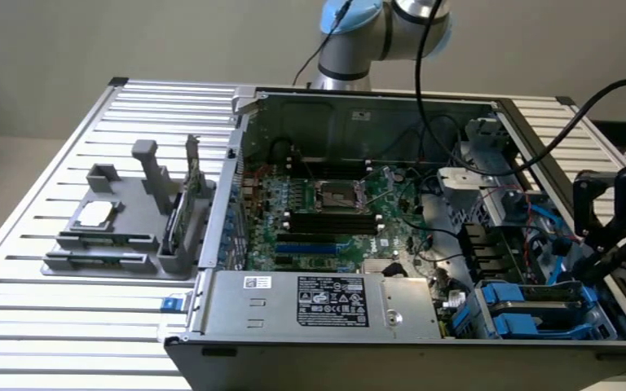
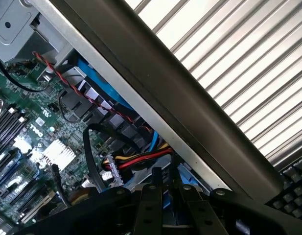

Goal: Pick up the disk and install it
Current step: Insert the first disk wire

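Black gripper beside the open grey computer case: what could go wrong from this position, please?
1. The black gripper hangs near the red, yellow and black cable bundle; it might snag a wire.
2. The grey metal case wall runs right beside it, so a small sideways drift could cause a scrape.
3. The blue plastic drive bays sit crowded among cables, which may hinder a clean insertion.

1. An open computer case (image 1: 346,114) stands on a slatted metal table (image 1: 41,334).
2. The power supply (image 1: 324,301) lies at 6 o'clock from the motherboard (image 1: 335,212).
3. The gripper (image 1: 590,269) hangs at 3 o'clock, near the blue drive carriers (image 1: 531,318).
4. A grey fixture (image 1: 117,236) stands at 9 o'clock.
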Tool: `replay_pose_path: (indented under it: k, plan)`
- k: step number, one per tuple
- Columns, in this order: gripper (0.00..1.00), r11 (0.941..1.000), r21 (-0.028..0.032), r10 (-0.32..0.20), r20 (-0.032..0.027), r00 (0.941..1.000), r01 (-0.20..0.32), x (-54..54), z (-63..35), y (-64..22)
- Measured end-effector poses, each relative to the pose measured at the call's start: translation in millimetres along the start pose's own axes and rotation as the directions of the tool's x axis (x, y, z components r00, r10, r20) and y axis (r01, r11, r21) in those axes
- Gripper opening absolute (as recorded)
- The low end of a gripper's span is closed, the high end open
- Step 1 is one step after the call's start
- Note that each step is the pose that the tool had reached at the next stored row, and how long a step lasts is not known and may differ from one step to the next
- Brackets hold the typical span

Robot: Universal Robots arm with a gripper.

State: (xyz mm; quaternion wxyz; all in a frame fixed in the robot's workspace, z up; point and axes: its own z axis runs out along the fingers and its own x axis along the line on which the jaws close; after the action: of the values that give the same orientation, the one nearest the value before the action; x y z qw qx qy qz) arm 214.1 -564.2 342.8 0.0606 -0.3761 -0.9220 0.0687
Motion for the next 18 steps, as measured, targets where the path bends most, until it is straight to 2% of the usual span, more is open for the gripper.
replay_pose_path:
  k: [2,4,6,14,18]
  plan:
    - [0.2,1.0,0.0067,0.001,0.0023,1.0,-0.002,-1.8,-0.5,1.8]
    - [0.2,0.9999,0.0145,0.004,0.0081,1.0,-0.004,-2.6,-0.7,2.6]
    - [0.2,0.9998,0.018,0.004,0.01,0.9999,-0.004,-2.9,-0.8,2.8]
    - [0.2,0.9996,0.027,0.004,0.0058,1.0,-0.004,-5.2,0.1,5.7]
    - [0.2,0.9993,0.0368,0.003,-0.0024,1.0,-0.003,-5.2,2.8,7.3]
